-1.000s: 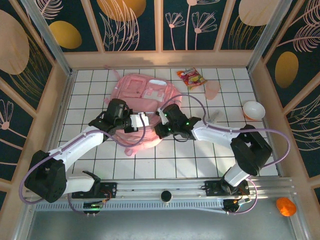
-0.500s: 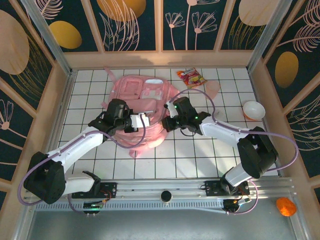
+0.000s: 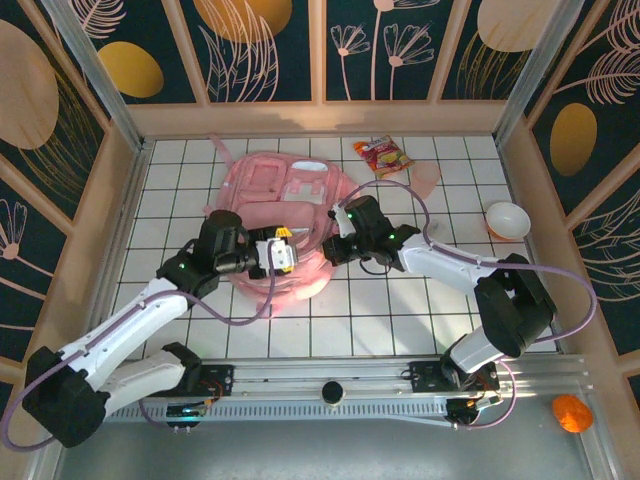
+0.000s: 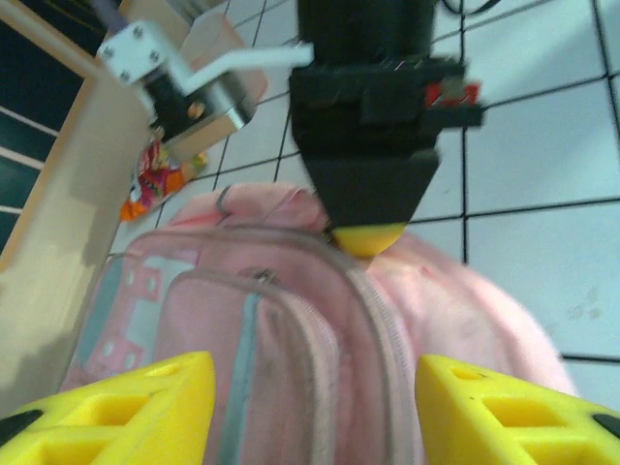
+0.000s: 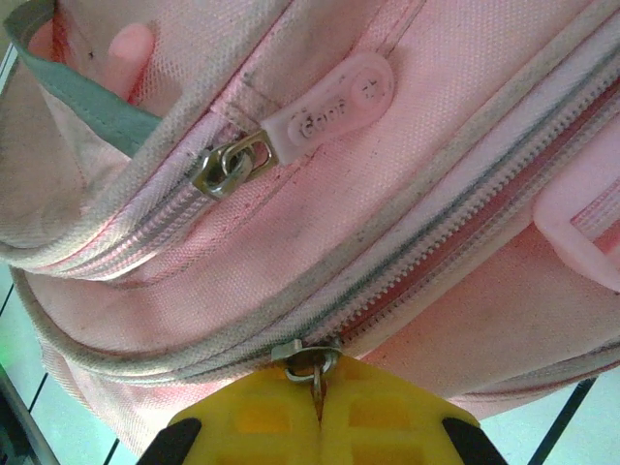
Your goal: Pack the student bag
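Top external: bag (image 3: pixel 285 195), pink, lying flat with its front pockets up on the white tiled table (image 3: pixel 420 310), centre and toward the far side. Right gripper (image 3: pixel 333 247) at the bag's right edge, touching it. In the right wrist view its yellow pads (image 5: pixel 262 412) are pressed together, pinching a metal zip pull (image 5: pixel 312 366) at the end of the bag's long zip; a second slider with a pink rubber tab (image 5: pixel 334 107) sits higher on the fabric, apart from the pads. Left gripper (image 3: pixel 283 255) over the bag's near edge. In the left wrist view its yellow fingers (image 4: pixel 126 407) are spread, with nothing between them but the bag lying beyond. Snack packet (image 3: pixel 383 155) just beyond the bag's far right corner. White bowl (image 3: pixel 507 220) well apart, by the right wall.
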Action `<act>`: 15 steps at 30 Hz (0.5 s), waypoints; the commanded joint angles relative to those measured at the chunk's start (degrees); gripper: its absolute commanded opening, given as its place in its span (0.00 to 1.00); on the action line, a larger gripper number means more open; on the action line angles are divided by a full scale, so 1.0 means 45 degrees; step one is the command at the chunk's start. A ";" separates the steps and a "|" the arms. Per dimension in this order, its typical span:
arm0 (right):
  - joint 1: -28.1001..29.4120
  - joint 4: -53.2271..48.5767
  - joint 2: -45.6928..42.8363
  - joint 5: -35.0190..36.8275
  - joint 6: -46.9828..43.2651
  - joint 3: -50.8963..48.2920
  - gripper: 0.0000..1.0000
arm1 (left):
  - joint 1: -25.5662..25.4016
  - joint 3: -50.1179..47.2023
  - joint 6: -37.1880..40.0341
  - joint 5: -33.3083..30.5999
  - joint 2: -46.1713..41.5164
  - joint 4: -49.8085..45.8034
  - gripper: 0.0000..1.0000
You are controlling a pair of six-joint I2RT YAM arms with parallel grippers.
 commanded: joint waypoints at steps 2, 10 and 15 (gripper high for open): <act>0.0253 0.0126 -0.0486 -0.0209 0.0293 0.0148 0.00 | -0.0821 -0.1074 -0.1467 -0.0323 -0.0020 0.1076 0.60; 0.0585 0.0020 -0.0541 -0.0188 0.0407 0.0217 0.00 | -0.1156 -0.0938 -0.2746 -0.1941 0.1435 0.3252 0.68; 0.0704 0.0066 -0.0616 -0.0392 0.0491 0.0244 0.00 | -0.1328 -0.0915 -0.2206 -0.2175 0.2446 0.3546 0.67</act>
